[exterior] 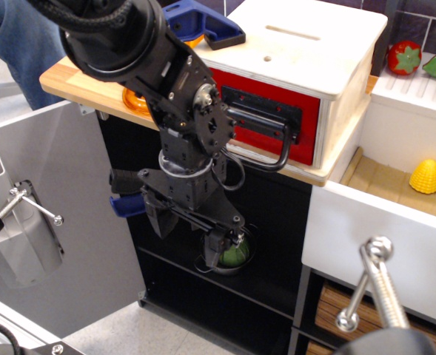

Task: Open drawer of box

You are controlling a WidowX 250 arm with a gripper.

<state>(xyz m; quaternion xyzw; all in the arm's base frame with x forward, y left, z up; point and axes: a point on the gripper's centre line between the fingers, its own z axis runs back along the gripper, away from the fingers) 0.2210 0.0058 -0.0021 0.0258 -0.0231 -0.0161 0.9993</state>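
The box point(299, 44) is white-painted wood with a slot and a small hole in its top, and it stands on the wooden counter point(77, 85). Its red-fronted drawer point(266, 92) looks pushed in, flush with the box. The black loop handle point(266, 137) hangs from the black plate and reaches past the counter edge. My gripper point(189, 233) points downward, below and left of the handle, in front of the dark cabinet opening. Its fingers point(161, 218) are spread apart and hold nothing. The arm's wrist covers the left end of the handle.
A white drawer point(380, 229) stands open at right, holding a yellow corn toy point(425, 177). A green object in a metal bowl point(232, 255) sits on the cabinet shelf. A grey cabinet door point(62, 192) hangs open at left. A blue object point(203, 22) lies behind the arm.
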